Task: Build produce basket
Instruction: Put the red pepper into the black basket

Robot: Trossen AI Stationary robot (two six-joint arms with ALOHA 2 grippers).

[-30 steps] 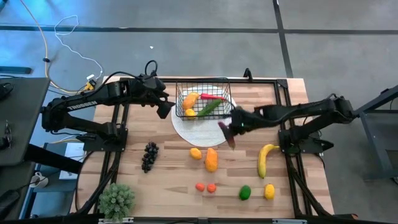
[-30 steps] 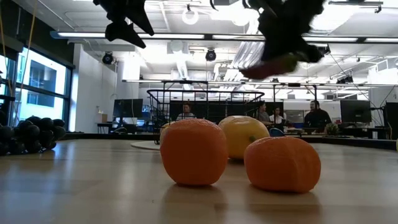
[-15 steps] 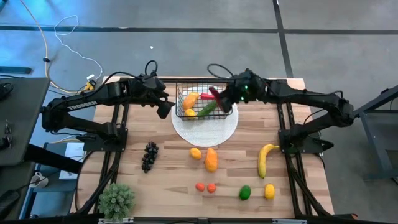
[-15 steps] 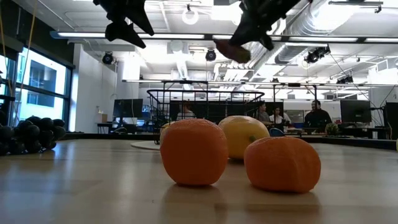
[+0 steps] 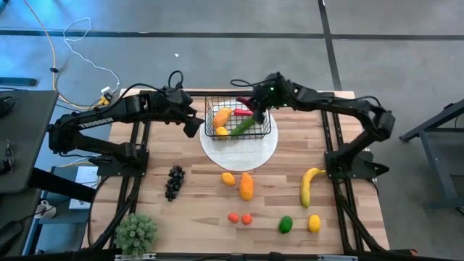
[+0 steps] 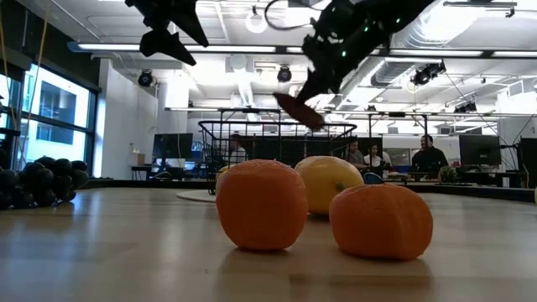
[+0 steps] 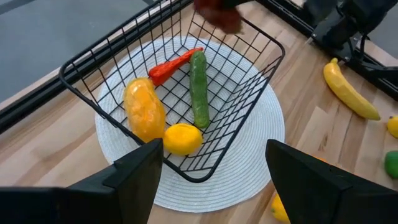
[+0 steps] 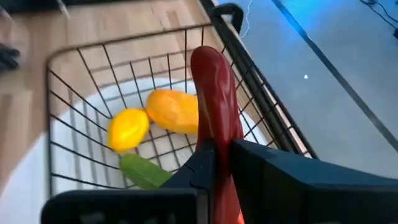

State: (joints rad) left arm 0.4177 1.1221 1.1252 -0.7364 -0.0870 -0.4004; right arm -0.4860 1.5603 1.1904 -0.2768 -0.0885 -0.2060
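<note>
At the table's front left corner stands a spiky green plant (image 5: 136,233). Near the left edge lies a bumpy bunch of dark grapes (image 5: 174,182). The left gripper (image 5: 194,122) hangs over the far left part of the table, just beside the basket (image 5: 210,127); its two dark fingers are spread and hold nothing.

The basket is a small box of thin black wire with see-through grid sides. It sits on a round white ribbed plate (image 5: 239,151) near the table's far edge. Inside lie a smooth orange lump (image 7: 144,109), a round yellow lemon (image 7: 182,138), a long green cucumber (image 7: 199,88) and a pointed red chilli (image 7: 174,64).

The right gripper (image 5: 251,106) is over the basket's far right corner. Its fingers are pressed on a smooth dark red long piece (image 8: 216,116), held above the wire.

On the bare wood toward the front lie orange pieces (image 5: 240,217), a green lime (image 5: 286,224) and a curved yellow banana (image 5: 310,185) near the right edge.
</note>
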